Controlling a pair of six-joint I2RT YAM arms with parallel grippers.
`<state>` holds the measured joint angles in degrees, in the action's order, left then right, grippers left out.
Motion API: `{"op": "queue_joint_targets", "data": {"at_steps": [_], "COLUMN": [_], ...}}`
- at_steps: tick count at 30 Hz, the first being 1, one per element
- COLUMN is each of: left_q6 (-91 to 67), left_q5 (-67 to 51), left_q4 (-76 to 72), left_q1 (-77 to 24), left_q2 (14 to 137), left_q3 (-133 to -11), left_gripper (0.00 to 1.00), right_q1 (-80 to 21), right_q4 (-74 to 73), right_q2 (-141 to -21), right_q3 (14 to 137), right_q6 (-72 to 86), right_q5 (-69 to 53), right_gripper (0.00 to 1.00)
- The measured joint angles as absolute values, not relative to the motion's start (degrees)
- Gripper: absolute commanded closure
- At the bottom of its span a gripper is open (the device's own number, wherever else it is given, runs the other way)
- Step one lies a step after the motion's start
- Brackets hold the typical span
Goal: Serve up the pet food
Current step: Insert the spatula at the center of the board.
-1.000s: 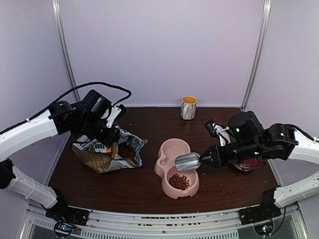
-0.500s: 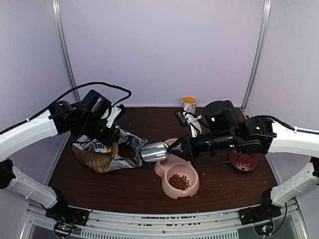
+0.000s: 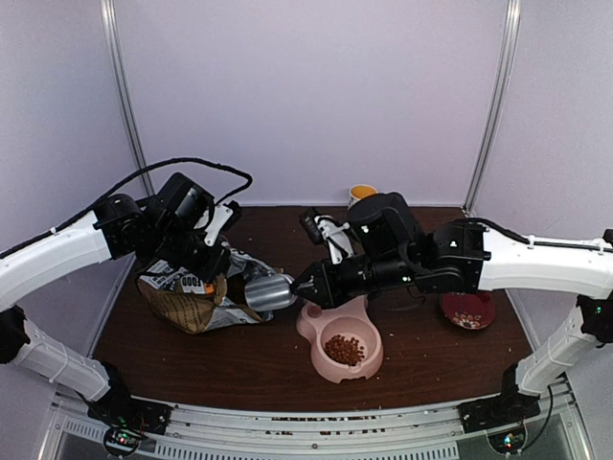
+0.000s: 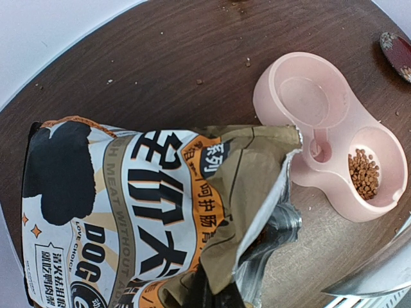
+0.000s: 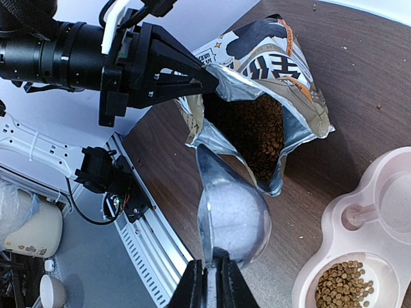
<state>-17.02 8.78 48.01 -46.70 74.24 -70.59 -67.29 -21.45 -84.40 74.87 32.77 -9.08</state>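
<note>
The right arm has swung left across the table. A second ago its scoop (image 3: 268,292) hung over the near cup of the pink bowl (image 3: 308,331); now it sits at the torn mouth of the bag (image 3: 192,302), well clear of the bowl. In the right wrist view the scoop is bare metal inside, with nothing in it. We read this as one helping already tipped out and the arm going back for more, so the serving is partly done.

The pet food (image 3: 345,349) lies in two places: a small heap in the near cup of the bowl, with the far cup empty, and a dark mass inside the open bag, just beyond the scoop's lip.

The right gripper (image 5: 210,282) has its fingers pressed together on the scoop's thin handle, with the scoop pointing away from the wrist toward the bag's opening. The left gripper (image 5: 209,80) has not moved; its fingers pinch the upper edge of the bag and hold the mouth lifted and open.
</note>
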Motion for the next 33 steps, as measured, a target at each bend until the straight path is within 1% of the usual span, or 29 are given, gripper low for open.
{"op": "queue_joint_targets", "data": {"at_steps": [17, 33], "left_q6": [-17.0, -17.0], "left_q5": [8.8, 8.8], "left_q4": [48.0, 48.0], "left_q1": [-46.7, -46.7], "left_q2": [74.2, 74.1], "left_q3": [-70.6, -70.6], "left_gripper": [1.00, 1.00], "right_q1": [-67.7, -67.8], "right_q4": [-21.5, -21.9], "right_q2": [-92.6, -96.4], "right_q3": [80.3, 84.2], "right_q6": [32.3, 32.1], "right_q5": [-9.0, -6.8], "right_gripper": [1.00, 1.00]}}
